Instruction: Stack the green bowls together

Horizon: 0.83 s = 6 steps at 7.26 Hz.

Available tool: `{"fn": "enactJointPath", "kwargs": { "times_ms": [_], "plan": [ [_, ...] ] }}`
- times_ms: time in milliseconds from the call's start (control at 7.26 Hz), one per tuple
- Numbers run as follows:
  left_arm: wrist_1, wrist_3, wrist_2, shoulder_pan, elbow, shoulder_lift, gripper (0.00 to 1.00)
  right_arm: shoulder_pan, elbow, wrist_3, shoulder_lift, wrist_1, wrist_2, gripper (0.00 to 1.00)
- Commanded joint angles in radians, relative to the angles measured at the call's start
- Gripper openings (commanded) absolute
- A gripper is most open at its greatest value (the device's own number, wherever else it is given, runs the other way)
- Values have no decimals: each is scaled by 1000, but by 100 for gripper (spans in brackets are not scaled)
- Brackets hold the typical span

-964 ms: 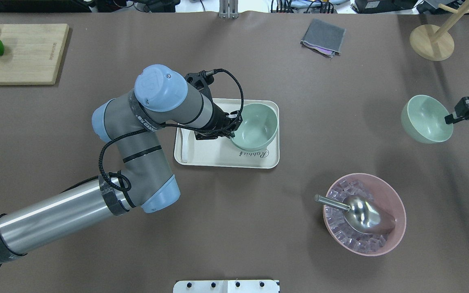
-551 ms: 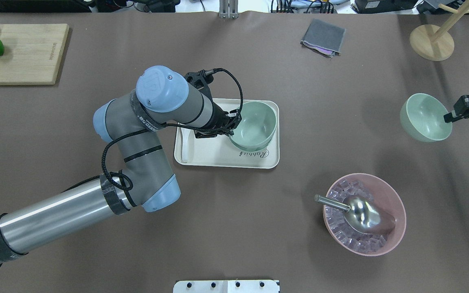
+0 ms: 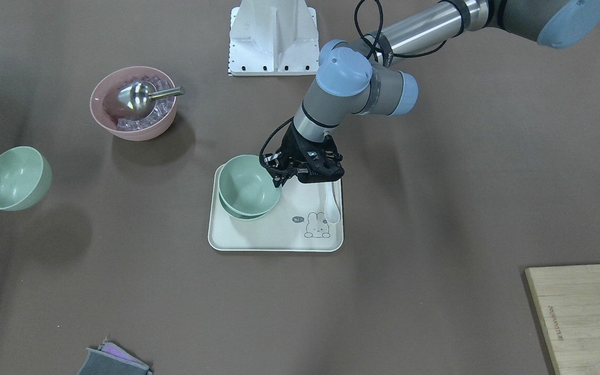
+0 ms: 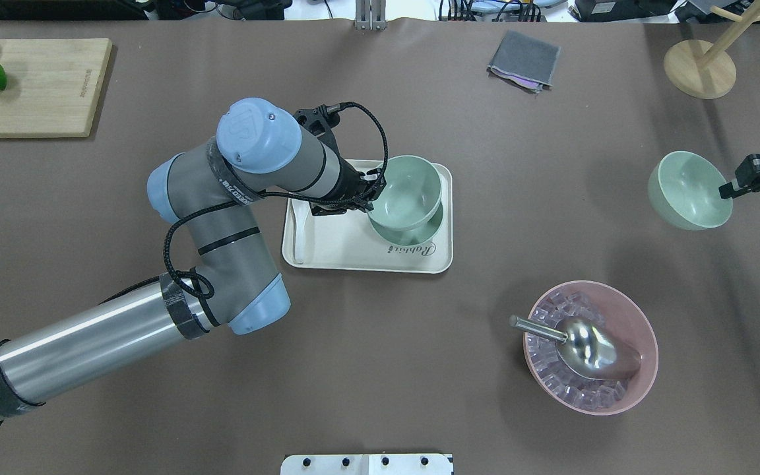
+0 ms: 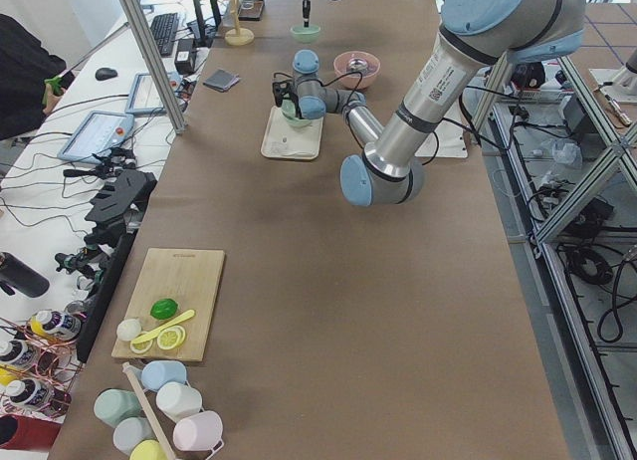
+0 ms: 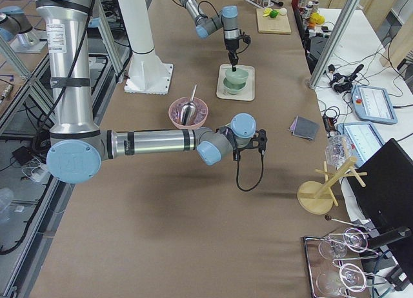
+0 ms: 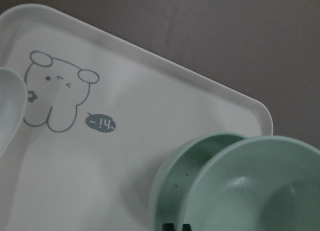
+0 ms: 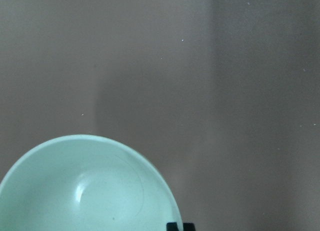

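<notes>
Left gripper (image 4: 370, 194) is clamped on the rim of the upper green bowl (image 4: 406, 191), one finger inside the wall and one outside. That bowl sits upright over the lower green bowl (image 4: 437, 225) and is offset from it, so only a crescent of the lower bowl shows past it.

The left wrist view shows what the overhead view does not. The held bowl (image 7: 260, 191) overlaps the lower bowl (image 7: 172, 183) only in part, and the lower bowl's inner wall is exposed on one side. Whether the two touch cannot be determined.

The front-facing view confirms the lower bowl (image 3: 237, 213) rests on the cream tray (image 3: 274, 239). A white spoon (image 3: 333, 205) lies on the tray just beside the gripper, next to a printed rabbit.

Farther out, toward the robot's right, a pink bowl (image 4: 645, 333) stands on the table and holds clear cubes and a metal scoop (image 4: 591, 349).

Beyond it, at the table's right side, the right gripper (image 4: 726, 191) grips the third green bowl (image 4: 687, 191) by its rim. The bowl is tilted and well apart from the tray. The front-facing view shows its shadow lying separate on the table, so the bowl is clear of the surface. The right wrist view shows only the bowl's interior (image 8: 85, 186) and bare table below.

Along the far edge are a grey cloth (image 4: 524, 61), a wooden cutting board (image 4: 37, 86) with fruit, and a wooden stand (image 4: 700, 69).
</notes>
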Motion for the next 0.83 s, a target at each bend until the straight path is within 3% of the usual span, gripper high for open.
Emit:
{"fn": "enactJointPath", "kwargs": {
  "times_ms": [0,689],
  "plan": [
    [-20,-4,29,-1,37,-21,0,2,0,0,-2,1,2,0],
    [-29,-3,22,2,41,-22,0,2,-1,0,-2,2,2,0]
  ]
}}
